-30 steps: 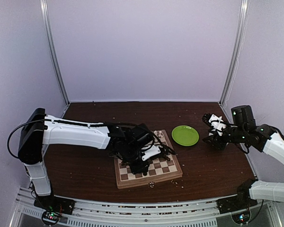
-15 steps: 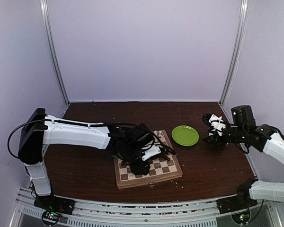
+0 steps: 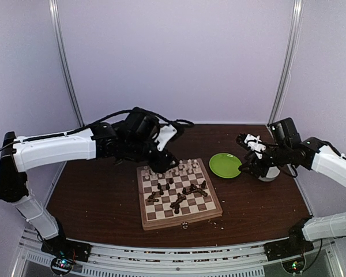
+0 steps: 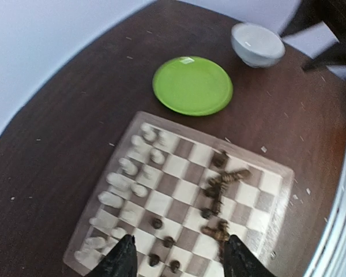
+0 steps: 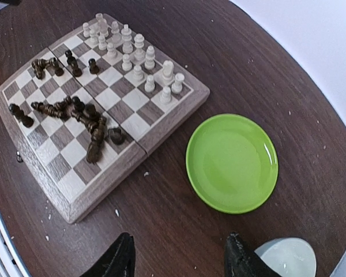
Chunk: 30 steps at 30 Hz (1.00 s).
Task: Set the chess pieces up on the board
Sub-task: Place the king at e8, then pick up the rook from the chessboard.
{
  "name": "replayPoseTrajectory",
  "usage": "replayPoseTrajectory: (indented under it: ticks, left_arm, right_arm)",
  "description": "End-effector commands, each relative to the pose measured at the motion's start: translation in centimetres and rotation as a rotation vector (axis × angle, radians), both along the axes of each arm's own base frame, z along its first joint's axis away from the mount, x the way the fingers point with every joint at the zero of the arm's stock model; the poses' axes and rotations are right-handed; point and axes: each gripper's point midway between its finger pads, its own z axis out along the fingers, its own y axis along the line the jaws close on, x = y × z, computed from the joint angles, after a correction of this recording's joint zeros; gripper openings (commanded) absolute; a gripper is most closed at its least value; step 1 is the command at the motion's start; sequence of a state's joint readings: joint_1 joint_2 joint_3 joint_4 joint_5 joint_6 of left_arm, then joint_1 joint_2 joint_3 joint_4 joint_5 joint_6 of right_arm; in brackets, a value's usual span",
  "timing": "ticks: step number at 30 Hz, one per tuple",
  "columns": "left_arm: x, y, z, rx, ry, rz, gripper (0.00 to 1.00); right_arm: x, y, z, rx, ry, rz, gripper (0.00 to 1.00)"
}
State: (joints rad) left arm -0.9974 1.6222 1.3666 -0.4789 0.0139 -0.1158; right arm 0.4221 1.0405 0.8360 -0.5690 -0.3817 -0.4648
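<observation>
The board (image 3: 184, 219) lies at the middle of the table. Pale chess pieces (image 3: 181, 167) stand in rows along its far edge. Dark chess pieces (image 3: 181, 197) lie scattered and mostly toppled on its middle squares. My left gripper (image 3: 163, 157) hovers above the board's far left corner, open and holding nothing. In the left wrist view the left gripper (image 4: 178, 244) looks down on the pale pieces (image 4: 124, 182) and dark pieces (image 4: 219, 184). My right gripper (image 3: 245, 154) hangs open and empty right of the plate. In its wrist view the right gripper (image 5: 180, 238) is over bare table.
A round green plate (image 3: 225, 165) sits just right of the board. A white bowl (image 3: 269, 172) stands right of the plate, under my right arm. Small pale crumbs dot the dark table. Purple walls close in the back and sides.
My left arm has lifted off the board and swung back to its far left corner, its jaws opening and uncovering the pieces. My right gripper moved a little left toward the plate.
</observation>
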Motion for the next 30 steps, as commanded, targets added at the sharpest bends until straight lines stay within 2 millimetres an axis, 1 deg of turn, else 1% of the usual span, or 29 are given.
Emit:
replayPoseTrajectory:
  ticks: [1,2,3,5,7,9,11,12,13,14,15,16,17,18,19,20,22,24,25,27,30]
  left_arm:
    - [8.8,1.9,5.1,-0.255,-0.109,0.262,0.54]
    - [10.6,2.3,6.5,-0.295,-0.138,0.295,0.54]
    - [12.3,2.7,7.4,-0.317,-0.159,0.331,0.55]
    - [15.5,3.1,9.8,-0.369,-0.202,0.375,0.57]
    - [18.5,3.5,11.4,-0.398,-0.245,0.412,0.57]
    - [21.0,3.9,11.9,-0.42,-0.264,0.447,0.57]
    - [22.7,4.8,11.1,-0.43,-0.28,0.505,0.57]
    - [22.9,5.2,10.3,-0.435,-0.276,0.524,0.56]
    - [22.6,5.6,9.9,-0.451,-0.281,0.532,0.56]
    - [21.9,5.9,9.0,-0.469,-0.276,0.529,0.55]
    - [21.0,6.2,7.8,-0.498,-0.271,0.52,0.55]
    - [20.0,6.5,7.0,-0.539,-0.275,0.504,0.54]
    - [19.0,7.1,5.8,-0.567,-0.274,0.501,0.54]
    - [18.4,7.7,5.6,-0.595,-0.282,0.505,0.54]
    - [17.9,8.1,5.6,-0.605,-0.287,0.509,0.54]
    - [17.6,8.2,6.2,-0.612,-0.297,0.5,0.53]
    - [17.2,7.6,7.9,-0.632,-0.321,0.446,0.49]
    - [16.7,7.1,8.8,-0.644,-0.34,0.391,0.46]
    - [16.6,7.0,8.7,-0.645,-0.339,0.383,0.45]
    - [16.5,7.1,8.1,-0.634,-0.33,0.391,0.45]
    - [16.4,7.3,7.3,-0.627,-0.323,0.399,0.45]
  right_arm:
    - [1.4,3.1,1.4,0.002,0.086,0.061,0.53]
    - [1.6,3.7,1.0,-0.013,0.121,0.079,0.53]
    - [1.9,4.3,0.9,-0.021,0.136,0.089,0.53]
    - [2.7,5.4,0.7,-0.035,0.145,0.109,0.53]
    - [3.2,6.7,0.5,-0.047,0.15,0.129,0.53]
    - [3.7,7.8,0.2,-0.061,0.167,0.142,0.53]
    - [3.7,8.8,-0.5,-0.083,0.196,0.164,0.55]
    - [3.7,9.2,-1.0,-0.097,0.207,0.172,0.57]
    - [3.6,9.4,-1.6,-0.113,0.216,0.178,0.58]
    - [3.6,9.7,-2.1,-0.131,0.222,0.183,0.58]
    - [3.7,9.8,-2.7,-0.148,0.227,0.182,0.59]
    - [3.8,10.1,-3.0,-0.159,0.229,0.185,0.59]
    - [3.9,10.2,-3.3,-0.167,0.236,0.186,0.59]
    - [3.9,10.5,-3.4,-0.17,0.24,0.192,0.59]
    - [3.9,10.7,-3.6,-0.174,0.248,0.193,0.59]
    - [4.0,10.9,-3.8,-0.179,0.252,0.197,0.59]
    - [4.0,11.5,-4.7,-0.198,0.267,0.206,0.57]
    - [4.1,12.1,-6.1,-0.224,0.303,0.215,0.52]
    - [4.2,12.5,-6.4,-0.229,0.32,0.217,0.5]
    - [4.1,13.2,-6.7,-0.235,0.343,0.223,0.49]
    - [4.4,13.3,-7.1,-0.263,0.339,0.219,0.5]
